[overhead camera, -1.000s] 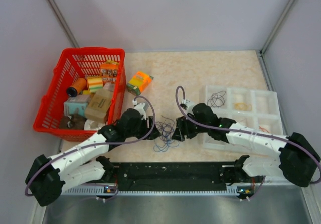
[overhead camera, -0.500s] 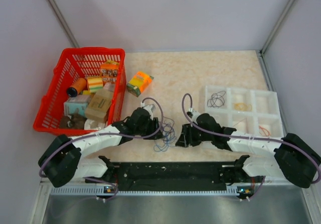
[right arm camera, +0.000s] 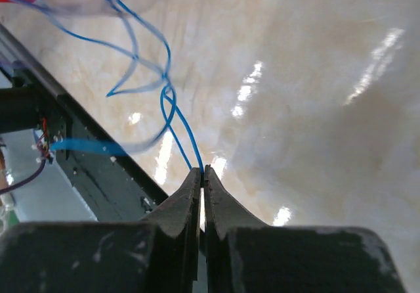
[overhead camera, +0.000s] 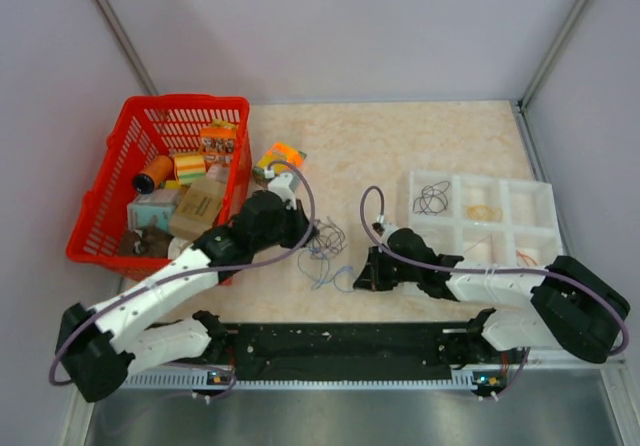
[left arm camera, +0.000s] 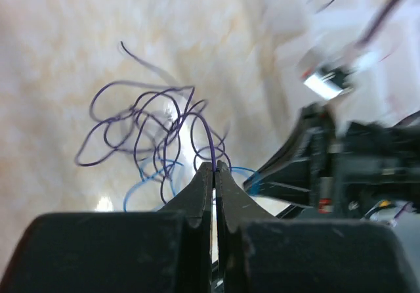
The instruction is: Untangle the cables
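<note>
The cables [overhead camera: 328, 251] lie in a loose knot on the tabletop [overhead camera: 400, 141] between the two arms. Each gripper has its jaws pinched together on one strand: the left gripper [left arm camera: 212, 169] on the purple wire [left arm camera: 207, 134], the right gripper [right arm camera: 200, 172] on the blue wire [right arm camera: 184, 137]. The step appears to be drawing these two colours apart, best done by pulling slowly in opposite directions, low over the surface, and easing off if a loop cinches instead of sliding.
</note>
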